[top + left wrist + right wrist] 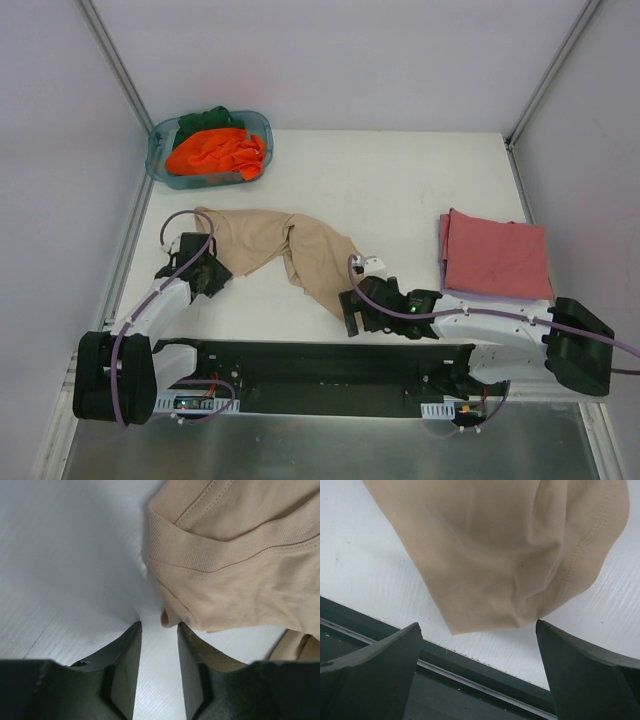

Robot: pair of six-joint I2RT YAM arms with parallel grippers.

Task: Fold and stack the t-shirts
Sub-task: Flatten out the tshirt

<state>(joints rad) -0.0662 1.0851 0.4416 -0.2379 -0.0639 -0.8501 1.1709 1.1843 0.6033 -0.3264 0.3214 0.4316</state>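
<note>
The crumpled tan-beige cotton t-shirt (285, 245) on the white table (400, 180) is being taken for flattening, the left gripper (159, 624) narrowly apart at its collar, the right gripper (477, 624) wide apart at its other end, so clamping is judged needed next.

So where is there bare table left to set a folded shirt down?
Widest free patch: far middle of the table, between teal tub and folded red shirt, beyond the tan shirt. A narrower gap separates tan and red shirts. Crowded near edge: left pincer and right pincer at the tan shirt's ends.
</note>
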